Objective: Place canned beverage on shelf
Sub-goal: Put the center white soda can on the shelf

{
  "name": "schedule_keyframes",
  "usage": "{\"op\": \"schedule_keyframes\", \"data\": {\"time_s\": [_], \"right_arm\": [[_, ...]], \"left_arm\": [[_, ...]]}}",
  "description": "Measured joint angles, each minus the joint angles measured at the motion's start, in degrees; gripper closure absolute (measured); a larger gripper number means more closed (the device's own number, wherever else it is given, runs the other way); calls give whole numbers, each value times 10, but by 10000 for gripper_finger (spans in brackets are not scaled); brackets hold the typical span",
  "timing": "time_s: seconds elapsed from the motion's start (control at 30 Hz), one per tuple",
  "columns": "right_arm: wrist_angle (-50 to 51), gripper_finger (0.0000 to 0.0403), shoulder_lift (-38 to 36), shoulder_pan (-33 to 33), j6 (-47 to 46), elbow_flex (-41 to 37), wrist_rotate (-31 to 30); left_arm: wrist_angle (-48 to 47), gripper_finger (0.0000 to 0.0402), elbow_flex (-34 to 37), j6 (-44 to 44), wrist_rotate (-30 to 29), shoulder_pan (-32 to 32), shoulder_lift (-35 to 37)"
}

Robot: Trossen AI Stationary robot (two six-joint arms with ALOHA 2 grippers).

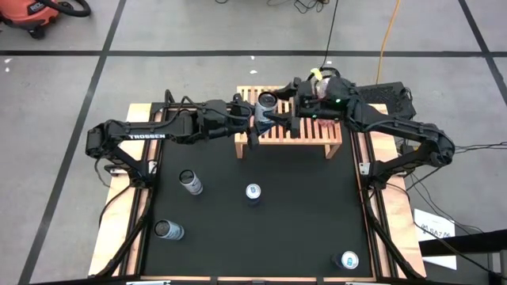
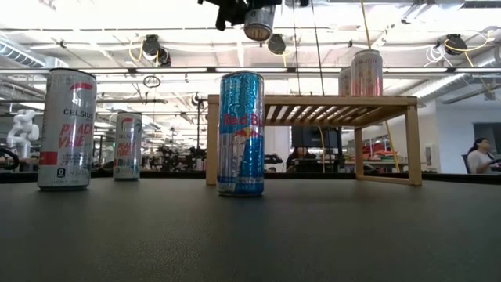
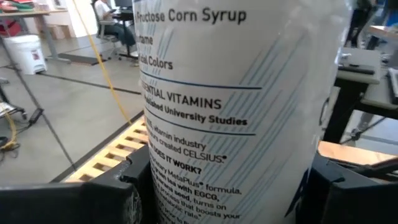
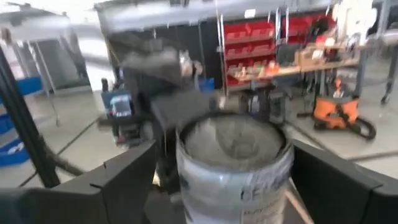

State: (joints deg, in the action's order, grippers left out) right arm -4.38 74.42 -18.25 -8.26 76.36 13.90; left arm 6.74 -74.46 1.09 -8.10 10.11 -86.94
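A white Celsius can (image 1: 267,102) is held up over the left end of the light-wood slatted shelf (image 1: 310,136), clear above its top in the low view (image 2: 258,23). My left gripper (image 1: 261,115) is shut on it. My right gripper (image 1: 283,113) reaches in from the right and is open, one finger on each side of the same can (image 4: 233,162). Two more cans (image 2: 366,72) stand on the shelf's right part. My left gripper pinches the can's side wall (image 3: 168,193) between its two fingers, roughly level, from the table's left. The can stands upright in the hold, lifted clear of the shelf. My right gripper: I cannot tell whether its fingers (image 4: 134,177) touch the can.
On the black mat stand a blue Red Bull can (image 1: 253,193), two Celsius cans at the left (image 1: 190,183) (image 1: 169,230) and one can at the near right (image 1: 349,260). A person sits in the room behind (image 2: 481,157).
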Motion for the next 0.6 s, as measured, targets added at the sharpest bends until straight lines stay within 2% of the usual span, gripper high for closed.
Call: {"op": "schedule_keyframes", "data": {"time_s": [0.27, 0.6], "right_arm": [[8, 78, 7, -2, 6, 0, 13], [8, 151, 7, -13, 1, 0, 18]], "left_arm": [[1, 164, 0, -1, 11, 0, 0], [-1, 160, 0, 3, 11, 0, -7]]}}
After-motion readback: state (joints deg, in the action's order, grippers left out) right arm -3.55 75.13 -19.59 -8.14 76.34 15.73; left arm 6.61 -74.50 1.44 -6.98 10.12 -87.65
